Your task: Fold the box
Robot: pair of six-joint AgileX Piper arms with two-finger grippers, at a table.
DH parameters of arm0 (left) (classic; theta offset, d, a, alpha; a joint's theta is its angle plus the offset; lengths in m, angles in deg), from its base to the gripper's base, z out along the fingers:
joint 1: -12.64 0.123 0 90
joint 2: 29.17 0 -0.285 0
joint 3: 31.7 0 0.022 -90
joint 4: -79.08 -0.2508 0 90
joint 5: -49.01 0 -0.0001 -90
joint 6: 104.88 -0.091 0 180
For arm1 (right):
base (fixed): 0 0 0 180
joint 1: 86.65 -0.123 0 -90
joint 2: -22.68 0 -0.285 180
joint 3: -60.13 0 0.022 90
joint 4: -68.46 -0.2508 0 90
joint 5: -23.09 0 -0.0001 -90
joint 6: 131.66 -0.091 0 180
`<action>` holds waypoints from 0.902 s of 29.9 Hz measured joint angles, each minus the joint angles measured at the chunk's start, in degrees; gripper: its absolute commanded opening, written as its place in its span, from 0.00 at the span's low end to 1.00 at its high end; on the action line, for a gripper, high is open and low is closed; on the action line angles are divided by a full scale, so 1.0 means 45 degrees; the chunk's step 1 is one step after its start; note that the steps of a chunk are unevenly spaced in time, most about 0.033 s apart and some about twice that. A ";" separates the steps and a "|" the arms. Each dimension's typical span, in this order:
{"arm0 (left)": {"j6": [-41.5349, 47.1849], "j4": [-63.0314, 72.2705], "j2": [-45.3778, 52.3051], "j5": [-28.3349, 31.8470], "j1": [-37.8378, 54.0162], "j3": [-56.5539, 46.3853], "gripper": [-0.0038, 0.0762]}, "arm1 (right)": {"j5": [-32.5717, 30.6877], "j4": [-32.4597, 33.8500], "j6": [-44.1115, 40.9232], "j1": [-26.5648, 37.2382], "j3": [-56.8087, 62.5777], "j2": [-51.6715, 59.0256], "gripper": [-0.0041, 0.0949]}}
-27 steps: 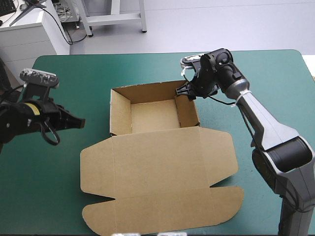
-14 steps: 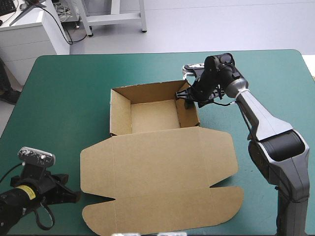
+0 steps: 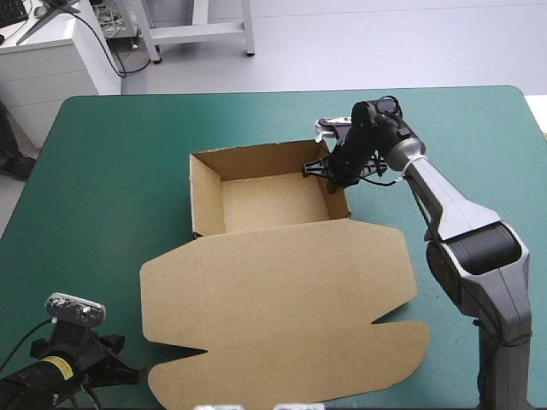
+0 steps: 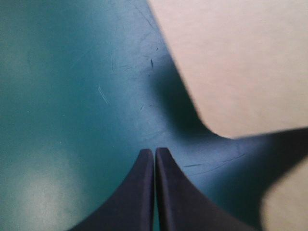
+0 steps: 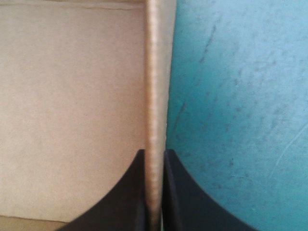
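Right jaws are clamped on the box (image 3: 273,256). They pinch the top edge of the tray's right wall (image 3: 335,190) near its far corner, one finger inside the tray and one outside over the teal-green cover (image 3: 111,171). In the right wrist view that wall's edge (image 5: 155,96) runs on ahead from btwn the two black fingers (image 5: 125,197), w/ brown board on one side and cover on the other. Left jaws are together in a pointed arch, holding nothing, over bare cover by the desk's near left corner.

The desk (image 3: 479,120) has wide bare room: the whole left third, a broad strip along the far edge, and the right side beyond the right arm (image 3: 453,213).

The box sits mid-desk as an open tray w/ its lid flat. The lid (image 3: 282,282) is the biggest part, spread from the tray's near wall toward the near edge. It has a rounded side flap at left (image 3: 167,295), one at right (image 3: 389,273), and a long front flap (image 3: 299,367) nearest the robot. The tray (image 3: 265,201) stands in the far half w/ all four walls up and its floor bare. Its far wall is well apart from the desk's far edge.

Left jaws point at the notch btwn the left side flap and the front flap. In the left wrist view the side flap's rounded corner (image 4: 226,72) lies just ahead, not touching, and casts a dark shadow on the cover. A bit of the other flap (image 4: 288,202) shows beside the jaws.
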 measured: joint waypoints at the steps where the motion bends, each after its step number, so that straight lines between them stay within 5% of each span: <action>1: 0.0000 0.0012 0.0000 0.0000 0.0000 -0.0037 0.04 | 0.0000 -0.0001 0.0000 0.0000 0.0000 0.0000 0.03; 12: 0.0000 0.0012 0.0010 0.0030 0.0000 -0.0052 0.04 | -0.0038 0.0267 0.0032 0.0673 -0.0822 -0.0032 0.03; 27: 0.0000 0.0022 0.0010 0.0030 0.0000 -0.0062 0.04 | -0.0050 0.1910 0.0708 0.6351 -0.1046 0.1170 0.03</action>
